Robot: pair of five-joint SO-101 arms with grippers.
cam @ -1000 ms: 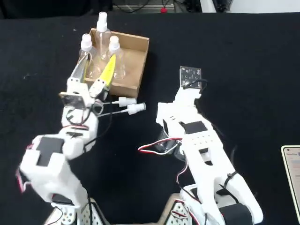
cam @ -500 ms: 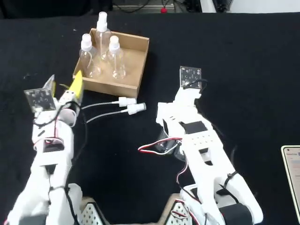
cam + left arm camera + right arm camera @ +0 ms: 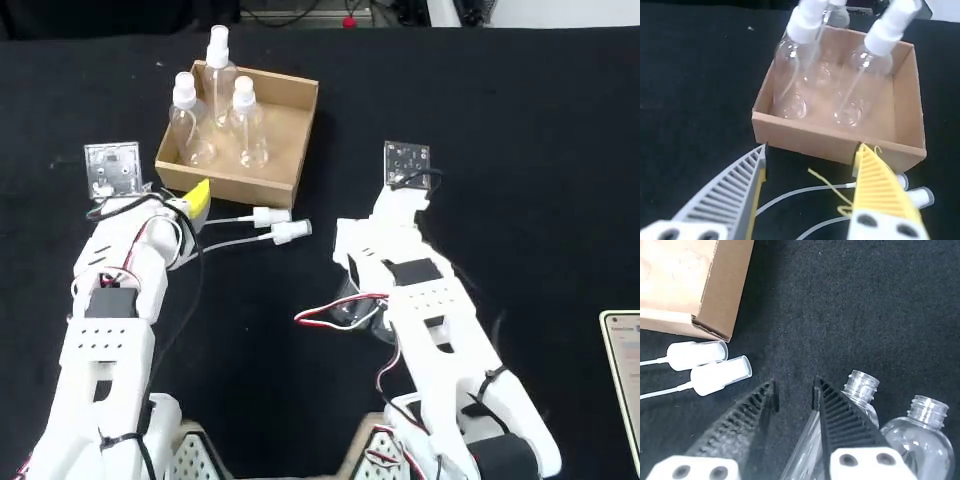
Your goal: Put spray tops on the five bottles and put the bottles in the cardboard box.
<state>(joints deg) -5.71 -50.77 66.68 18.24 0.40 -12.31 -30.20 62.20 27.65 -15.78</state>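
black table (image 3: 520, 150): left claw (image 3: 811, 152), open, has backed off the cardboard box (image 3: 832, 143).

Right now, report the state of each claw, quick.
Left claw: open, holding nothing.
Right claw: open, holding nothing.

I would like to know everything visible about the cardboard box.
The cardboard box is small, brown and open on top, with low plain walls. It sits flat on the black cloth, toward the far left of the table in the high view. Three clear bottles with white tops stand upright inside, grouped at one side; the rest of its floor is bare. Two loose spray tops lie on the cloth near its front wall. The left end effector is open before that wall, not touching it.
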